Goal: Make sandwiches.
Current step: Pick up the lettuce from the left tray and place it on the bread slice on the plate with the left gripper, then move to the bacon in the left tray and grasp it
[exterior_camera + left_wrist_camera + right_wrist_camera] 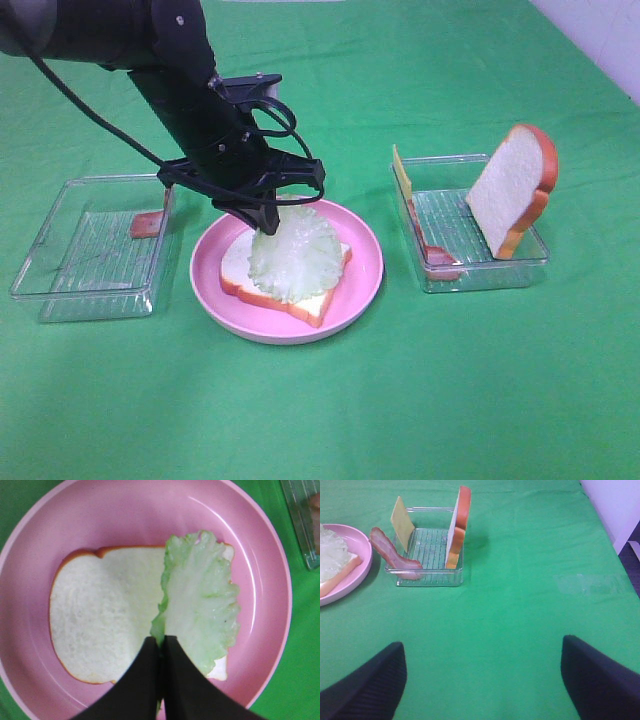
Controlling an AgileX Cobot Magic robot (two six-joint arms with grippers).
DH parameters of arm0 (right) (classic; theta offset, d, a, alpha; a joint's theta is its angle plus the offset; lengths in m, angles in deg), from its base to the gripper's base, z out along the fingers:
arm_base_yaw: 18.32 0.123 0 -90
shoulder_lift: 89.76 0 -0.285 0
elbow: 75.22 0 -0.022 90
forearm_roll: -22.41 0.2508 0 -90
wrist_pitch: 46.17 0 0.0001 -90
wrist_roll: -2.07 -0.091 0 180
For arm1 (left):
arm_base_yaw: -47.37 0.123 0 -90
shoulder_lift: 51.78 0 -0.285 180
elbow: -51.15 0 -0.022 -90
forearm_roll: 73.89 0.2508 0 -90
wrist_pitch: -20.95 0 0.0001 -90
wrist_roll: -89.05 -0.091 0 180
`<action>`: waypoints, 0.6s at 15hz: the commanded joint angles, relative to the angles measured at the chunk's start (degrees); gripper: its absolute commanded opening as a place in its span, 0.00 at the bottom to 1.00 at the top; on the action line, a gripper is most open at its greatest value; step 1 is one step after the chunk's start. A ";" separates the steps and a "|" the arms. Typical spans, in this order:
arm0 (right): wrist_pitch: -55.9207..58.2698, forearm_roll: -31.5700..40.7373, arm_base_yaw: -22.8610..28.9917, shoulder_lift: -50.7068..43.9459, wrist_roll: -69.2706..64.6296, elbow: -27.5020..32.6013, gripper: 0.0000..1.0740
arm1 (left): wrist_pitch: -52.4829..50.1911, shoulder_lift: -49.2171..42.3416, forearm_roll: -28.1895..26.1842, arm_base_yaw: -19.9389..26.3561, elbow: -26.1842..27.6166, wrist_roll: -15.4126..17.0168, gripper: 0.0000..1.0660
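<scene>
Left wrist view has my left gripper (161,645) clenched on one frilly edge of the lettuce (200,605), the leaf draped over the bread slice (105,610) in the middle of the pink plate (125,515). I judge the leaf light, thin and floppy, probably slick, so an edge pinch suits it. The second bread slice (510,190), cheese (401,172) and bacon (392,552) stand in the clear tray (480,275) just beside the plate; they look light and stiff, best nipped by their upper edges. My right gripper (482,647) hangs spread wide, holding nothing, well apart from the plate.
</scene>
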 commanded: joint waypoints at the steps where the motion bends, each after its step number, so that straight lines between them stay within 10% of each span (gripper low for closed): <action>1: -0.34 0.17 -0.11 -0.74 0.69 0.29 0.74 | -0.46 0.11 0.86 -0.11 -0.34 1.83 0.12; 4: -0.34 0.17 -0.11 -0.74 0.69 0.29 0.74 | -0.17 -0.11 3.09 -0.06 -0.34 1.95 0.49; 9: -0.34 0.17 -0.11 -0.74 0.69 0.29 0.74 | 4.64 -2.18 6.36 0.34 2.58 3.50 0.57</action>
